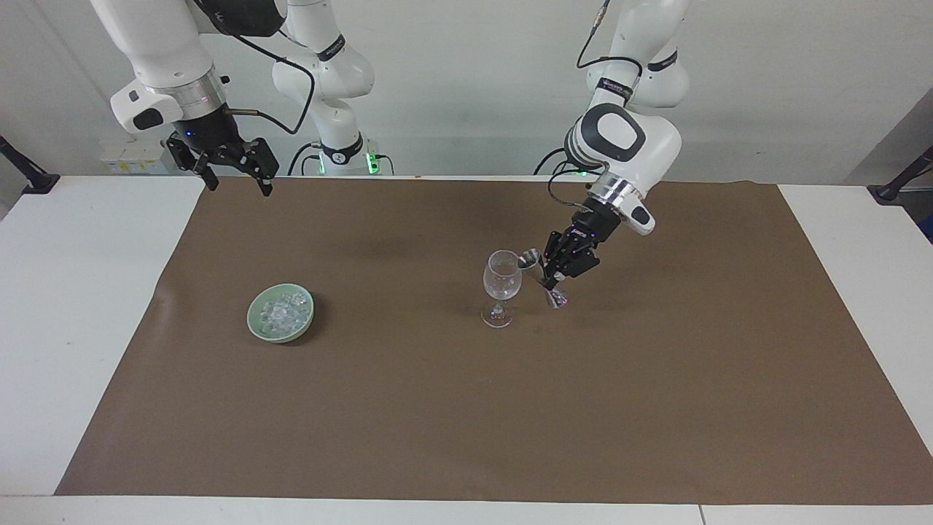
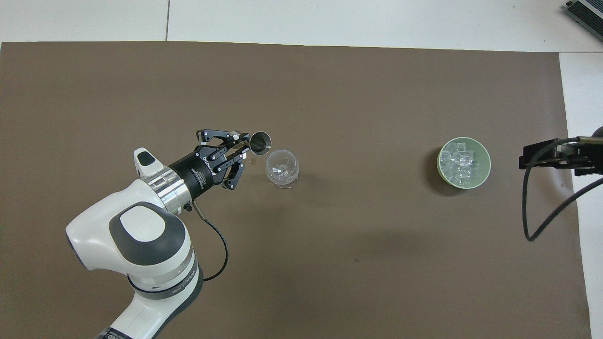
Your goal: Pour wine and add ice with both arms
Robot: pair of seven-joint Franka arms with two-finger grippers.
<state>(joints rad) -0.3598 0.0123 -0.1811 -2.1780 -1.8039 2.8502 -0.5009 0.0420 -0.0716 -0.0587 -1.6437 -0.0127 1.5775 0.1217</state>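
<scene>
A clear wine glass (image 1: 501,281) (image 2: 281,167) stands upright mid-table. My left gripper (image 1: 555,277) (image 2: 242,145) is shut on the waist of a steel jigger (image 1: 532,258) (image 2: 260,142). The jigger is tilted, and its upper mouth sits right beside the glass's rim, on the side toward the left arm's end. The wine is hidden; the jigger's inside only looks dark. Ice (image 1: 280,312) (image 2: 459,162) fills a pale green bowl (image 1: 252,319) (image 2: 487,162) toward the right arm's end. My right gripper (image 1: 239,184) (image 2: 524,161) waits open and empty over the mat's edge by that arm's base.
A brown mat (image 1: 466,408) (image 2: 330,245) covers most of the white table (image 1: 73,306). A few small brownish drops (image 2: 253,162) lie on the mat under the left gripper. A black cable (image 2: 532,221) hangs from the right arm.
</scene>
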